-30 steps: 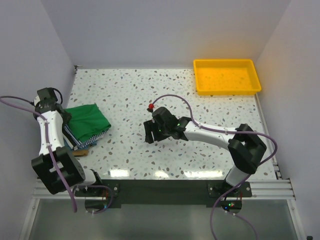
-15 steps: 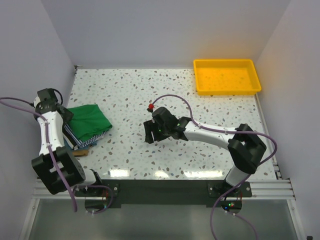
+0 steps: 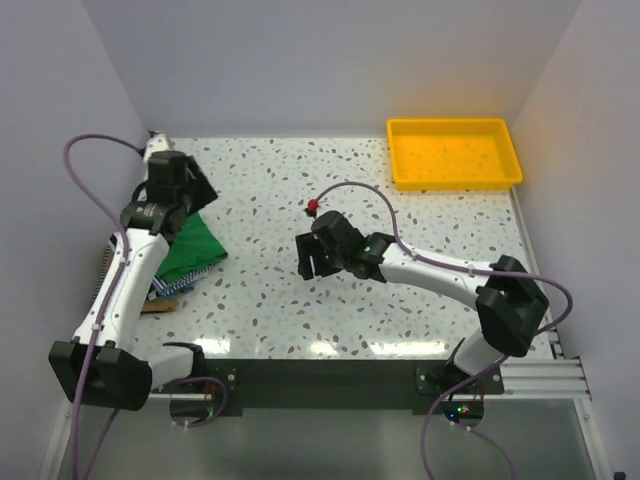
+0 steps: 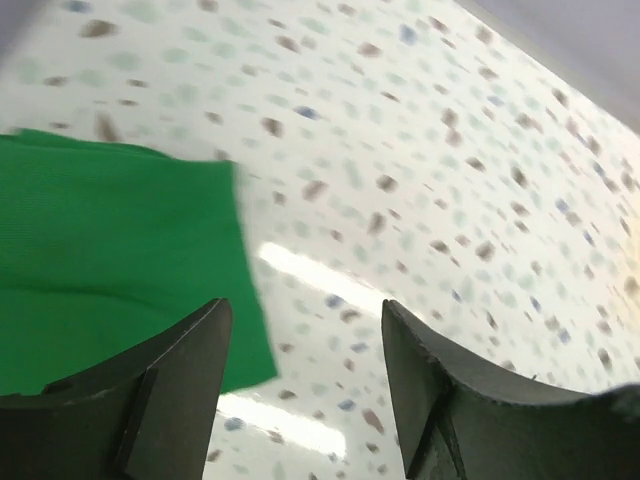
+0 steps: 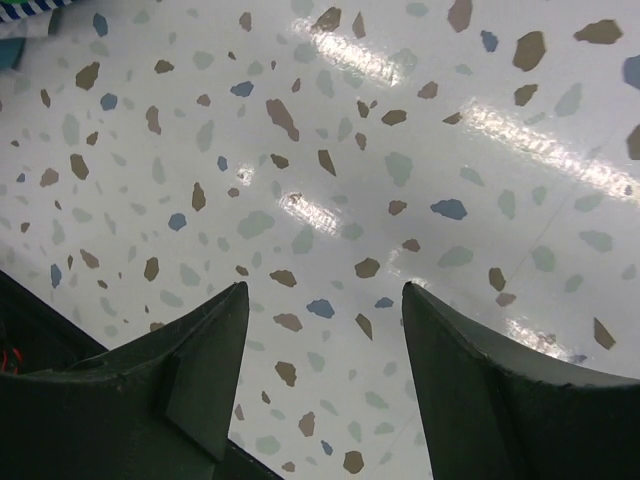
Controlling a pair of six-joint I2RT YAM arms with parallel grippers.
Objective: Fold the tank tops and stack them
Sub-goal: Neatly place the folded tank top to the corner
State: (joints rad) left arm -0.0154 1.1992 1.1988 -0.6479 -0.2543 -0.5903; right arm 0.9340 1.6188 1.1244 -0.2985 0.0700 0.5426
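A folded green tank top (image 3: 192, 250) lies on top of a stack at the table's left side. A thin-striped edge (image 3: 172, 286) and a tan edge (image 3: 155, 304) peek out beneath it. My left gripper (image 3: 186, 190) hovers above the stack's far end, open and holding nothing. In the left wrist view the green tank top (image 4: 110, 260) lies at the left, with bare table between the open jaws of the left gripper (image 4: 305, 308). My right gripper (image 3: 315, 263) is at mid-table, and the right wrist view shows this gripper (image 5: 325, 292) open over bare terrazzo. A striped scrap (image 5: 20, 10) shows in the corner.
A yellow plastic tray (image 3: 455, 180) sits at the back right corner. White walls close in on the left, the back and the right. The speckled table (image 3: 300, 190) stretches between the stack and the tray.
My left arm has risen from the stack's near-left side and swung toward the back, its jaws widening. The green top stays on the stack. The right gripper has shifted slightly right.
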